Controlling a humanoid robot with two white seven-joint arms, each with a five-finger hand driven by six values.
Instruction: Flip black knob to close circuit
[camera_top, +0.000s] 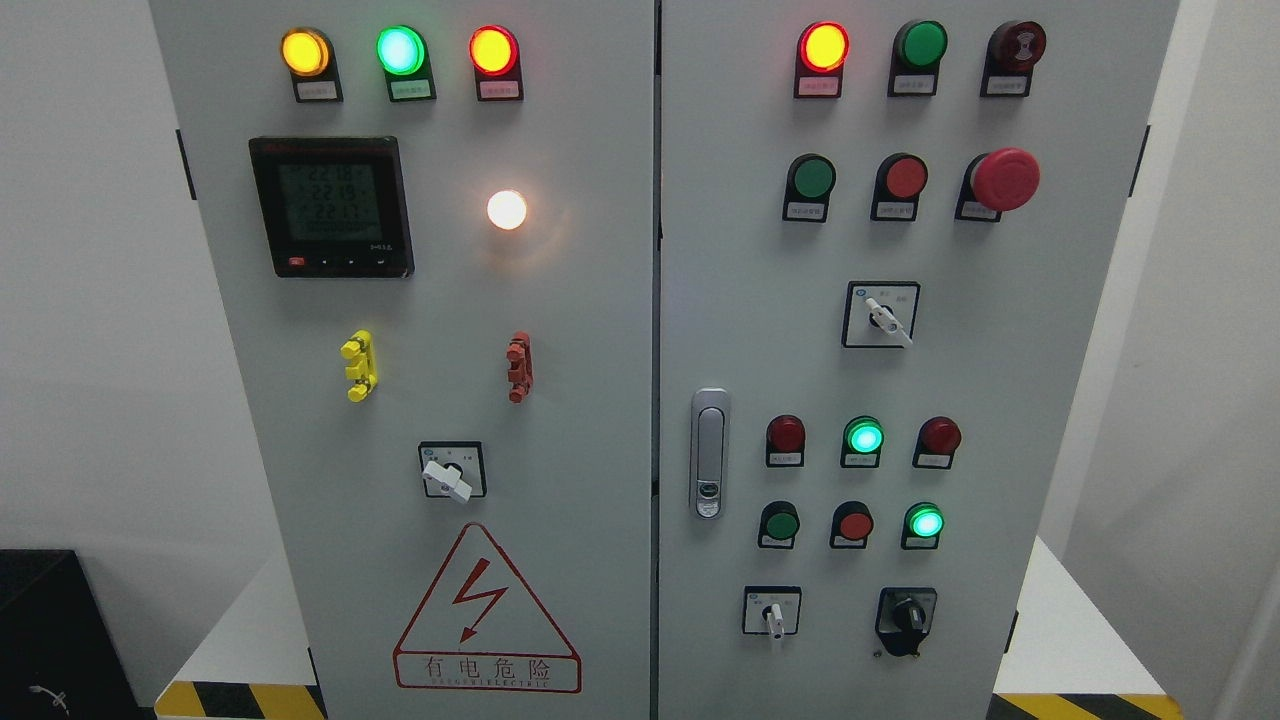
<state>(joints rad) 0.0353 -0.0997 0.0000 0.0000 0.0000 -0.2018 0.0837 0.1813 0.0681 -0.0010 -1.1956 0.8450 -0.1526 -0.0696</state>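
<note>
From my remote station, the head camera fills with a tall grey steel electrical cabinet (600, 300) with two doors, its top and bottom edges cut off by the frame, so I cannot see how it stands on the floor. Neither robot hand nor arm is in view, so I cannot tell how their fingers are set or whether they hold anything. On the left door sit a black square digital meter (331, 206), its greenish digits too dim for me to read, and a red-bordered triangular lightning warning sign (486, 611) low down. The silver recessed door latch (709, 453) runs upright at the right door's inner edge. A red mushroom-head emergency stop button (1005, 179) juts out at the upper right. The task's black rotary knob (907, 618) sits at the lower right of the right door, untouched, just right of a small white-handled selector switch (772, 612); its pointer position is hard to make out against the dark housing. A glowing white round lamp (507, 209) shines beside the meter. The small labels under the lamps are too blurred to read.
</note>
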